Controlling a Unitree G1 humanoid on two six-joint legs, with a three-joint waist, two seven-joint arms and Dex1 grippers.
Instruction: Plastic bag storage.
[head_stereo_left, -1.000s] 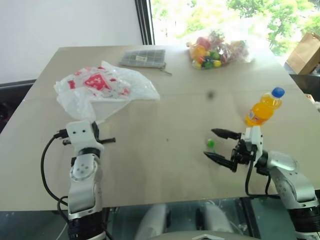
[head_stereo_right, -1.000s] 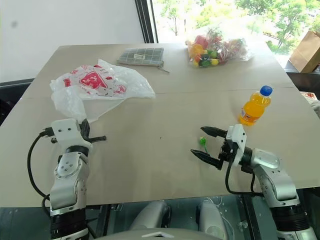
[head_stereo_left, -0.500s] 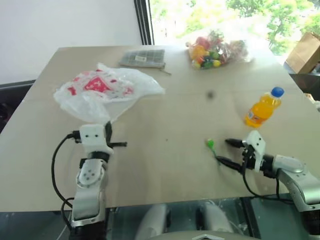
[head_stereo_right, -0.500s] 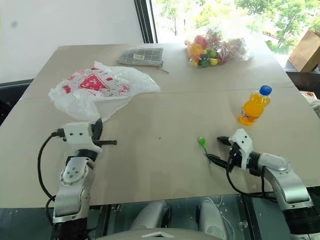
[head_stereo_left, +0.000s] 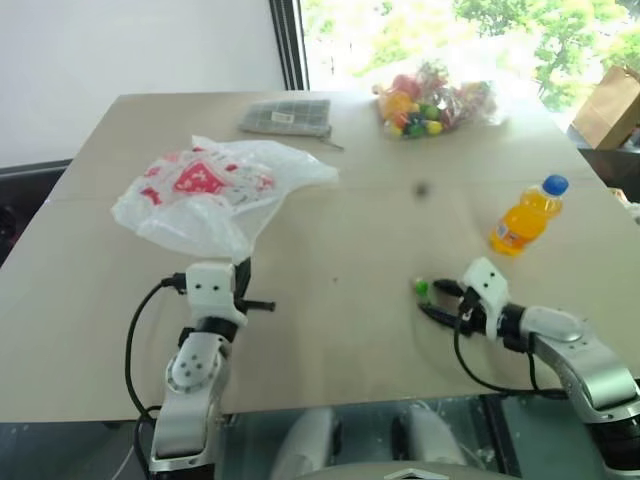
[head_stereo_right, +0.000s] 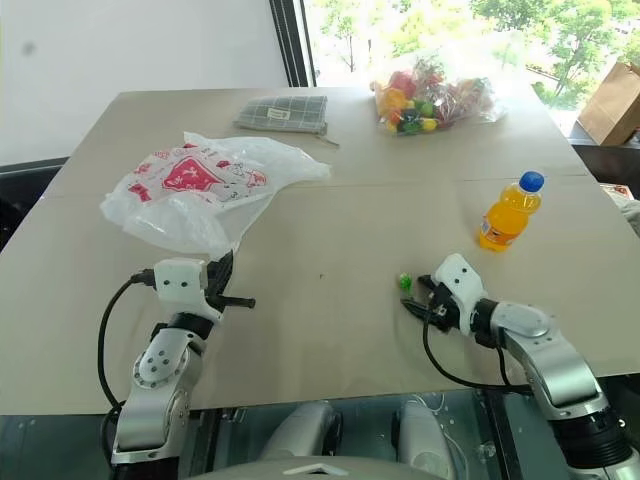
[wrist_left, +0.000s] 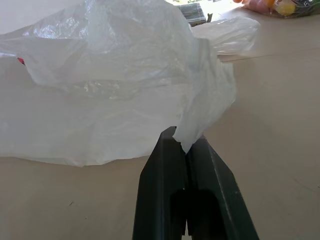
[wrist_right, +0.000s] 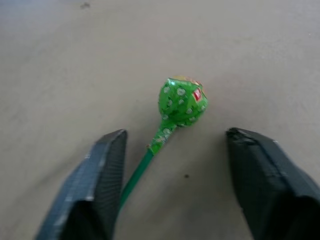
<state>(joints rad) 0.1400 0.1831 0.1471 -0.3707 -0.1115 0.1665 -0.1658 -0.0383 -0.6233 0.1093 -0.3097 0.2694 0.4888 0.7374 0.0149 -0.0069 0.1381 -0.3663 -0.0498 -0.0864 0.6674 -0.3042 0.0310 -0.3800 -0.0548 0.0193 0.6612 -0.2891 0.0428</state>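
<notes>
Just ahead of your left hand (wrist_left: 186, 150), the plastic bag (head_stereo_left: 205, 190) spreads over the table (head_stereo_left: 340, 230), one thin corner pinched between the closed fingers. That hold looks slight; a sharp pull could tear the film or slip it free. Between the parted fingers of your right hand (wrist_right: 172, 167) lies a green lollipop (wrist_right: 181, 100), its stick close by one finger and ungripped. Closing off-centre would likely nudge it away. The orange soda bottle (head_stereo_left: 527, 217) stands just beyond that hand, within knocking range.
</notes>
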